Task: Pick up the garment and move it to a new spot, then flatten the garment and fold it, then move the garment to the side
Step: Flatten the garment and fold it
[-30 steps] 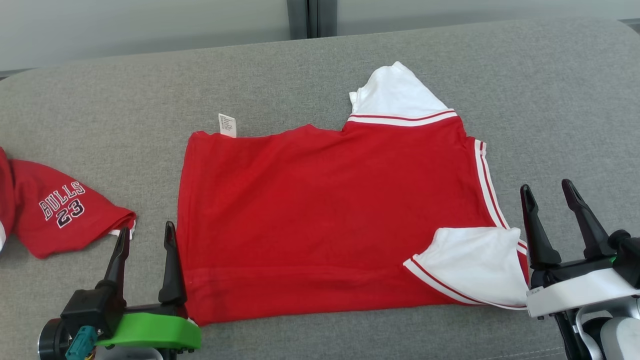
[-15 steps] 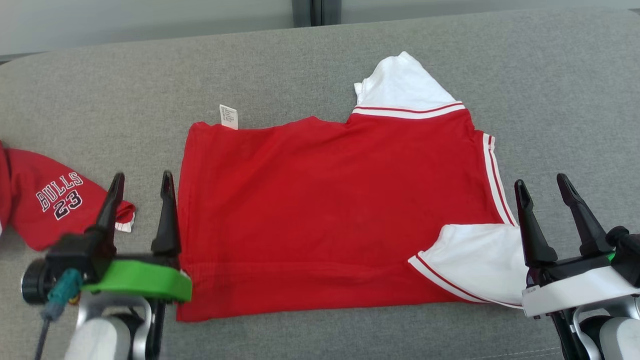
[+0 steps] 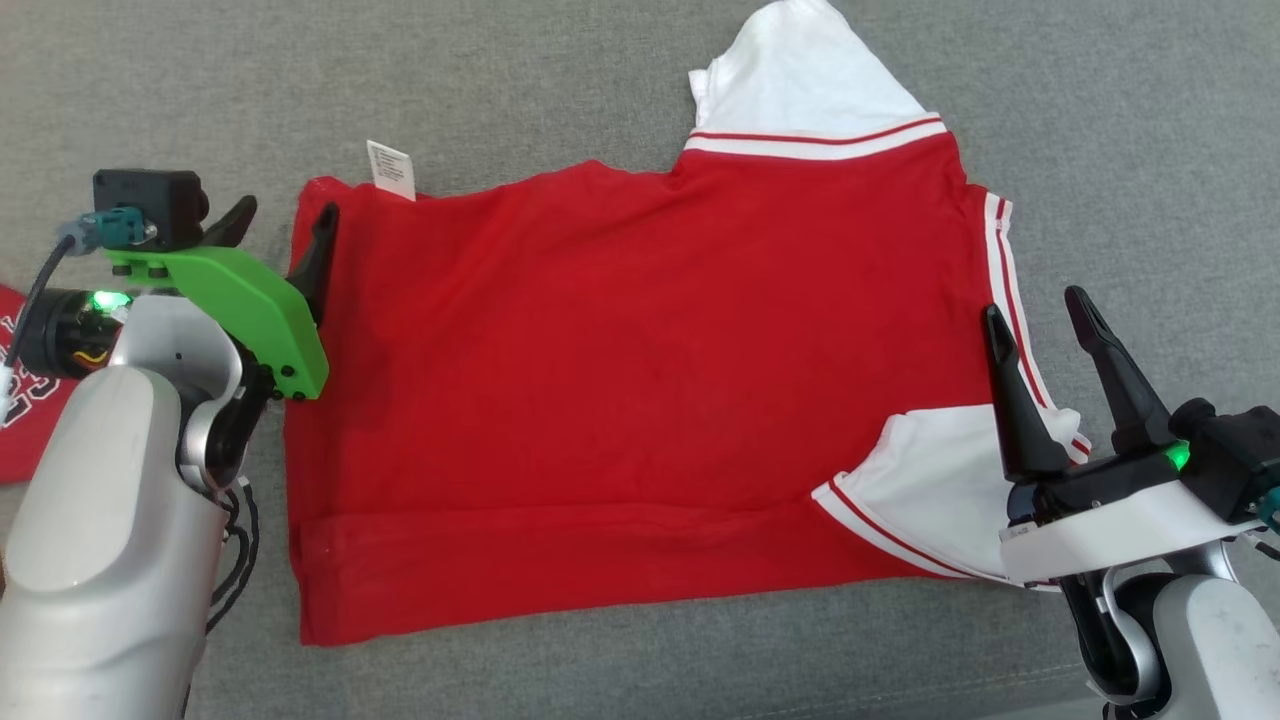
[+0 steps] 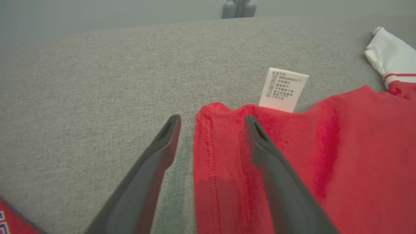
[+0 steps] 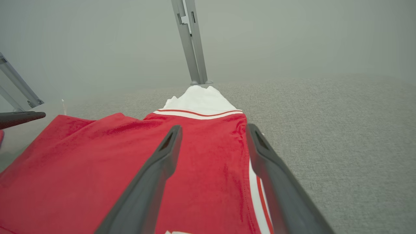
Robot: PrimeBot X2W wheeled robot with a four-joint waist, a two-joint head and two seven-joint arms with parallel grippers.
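The garment (image 3: 640, 370) is a red shirt with white sleeves and red-striped trim, spread flat on the grey cushion (image 3: 500, 90). A white care label (image 3: 391, 168) sticks out at its far left corner. My left gripper (image 3: 285, 215) stands open over that corner; in the left wrist view one finger is above the red hem (image 4: 208, 143) and the other above bare cushion. My right gripper (image 3: 1035, 305) is open above the garment's right edge, near the white sleeve (image 3: 930, 480) that lies folded onto the red cloth (image 5: 201, 169). Nothing is held.
A second red piece (image 3: 30, 400) with printed lettering lies at the left edge, partly behind my left forearm. A metal post (image 5: 190, 39) rises behind the cushion's far edge. Bare cushion lies to the right of the garment and beyond it.
My left gripper has advanced from the garment's near left corner up along its left edge to the far corner by the label. The head camera has tilted down. The right gripper has come down a little and moved in over the garment's right edge.
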